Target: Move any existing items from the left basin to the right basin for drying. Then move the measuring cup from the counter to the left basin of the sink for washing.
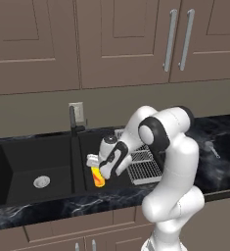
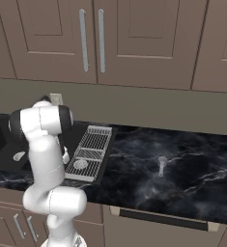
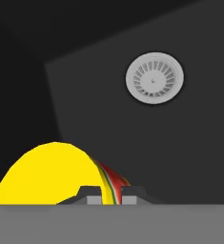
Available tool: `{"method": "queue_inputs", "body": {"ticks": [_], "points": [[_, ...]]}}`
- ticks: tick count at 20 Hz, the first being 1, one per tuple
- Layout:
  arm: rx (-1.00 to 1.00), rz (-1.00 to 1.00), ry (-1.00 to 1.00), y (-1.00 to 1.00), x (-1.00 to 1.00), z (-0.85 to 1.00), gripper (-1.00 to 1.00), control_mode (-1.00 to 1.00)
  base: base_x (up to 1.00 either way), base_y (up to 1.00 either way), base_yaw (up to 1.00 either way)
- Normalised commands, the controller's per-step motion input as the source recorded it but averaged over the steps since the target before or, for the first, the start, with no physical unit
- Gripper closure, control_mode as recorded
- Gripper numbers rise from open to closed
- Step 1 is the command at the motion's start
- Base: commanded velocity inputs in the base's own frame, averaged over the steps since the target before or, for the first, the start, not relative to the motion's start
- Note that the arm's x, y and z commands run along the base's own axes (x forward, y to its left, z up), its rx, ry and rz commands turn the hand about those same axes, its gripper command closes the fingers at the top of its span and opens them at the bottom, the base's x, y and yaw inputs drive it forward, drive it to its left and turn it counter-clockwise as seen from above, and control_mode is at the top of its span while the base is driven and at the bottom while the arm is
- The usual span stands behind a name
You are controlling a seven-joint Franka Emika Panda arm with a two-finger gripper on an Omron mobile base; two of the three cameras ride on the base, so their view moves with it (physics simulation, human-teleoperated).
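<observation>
My gripper (image 1: 97, 169) is shut on the yellow cup (image 1: 98, 176), the existing item, whose orange-red end points down. It hangs tilted over the narrow right basin (image 1: 89, 147), just right of the divider. In the hand view the yellow cup (image 3: 51, 176) sits pinched at its rim between my gripper (image 3: 111, 196) tips, above the basin floor and its silver drain (image 3: 154, 77). The wide left basin (image 1: 23, 159) holds only its drain (image 1: 41, 182). The grey measuring cup (image 1: 212, 147) (image 2: 162, 164) lies on the black marble counter (image 2: 182, 178) right of the sink.
A white wire rack (image 1: 145, 165) (image 2: 92, 149) borders the right basin. The dark faucet (image 1: 73, 121) stands behind the divider, with a wall outlet (image 1: 77, 112) beside it. Brown cabinets hang above. My arm's elbow (image 1: 158, 132) rises over the rack.
</observation>
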Motion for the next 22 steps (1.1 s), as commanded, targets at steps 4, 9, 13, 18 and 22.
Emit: {"method": "queue_inputs", "body": {"ticks": [4,9,13,18,22], "points": [[0.0,0.0,-0.05,0.0,0.0,-0.18,1.0,-1.0,0.0,0.0,0.0],[0.0,0.0,-0.03,0.0,0.0,-0.18,1.0,-1.0,0.0,0.0,0.0],[0.0,0.0,-0.03,0.01,0.0,-0.22,1.0,-1.0,0.0,0.0,0.0],[0.0,0.0,-0.02,0.03,0.0,-0.24,1.0,-1.0,0.0,0.0,0.0],[0.0,0.0,-0.03,0.07,0.0,-0.21,-1.0,-1.0,0.0,0.0,0.0]]}}
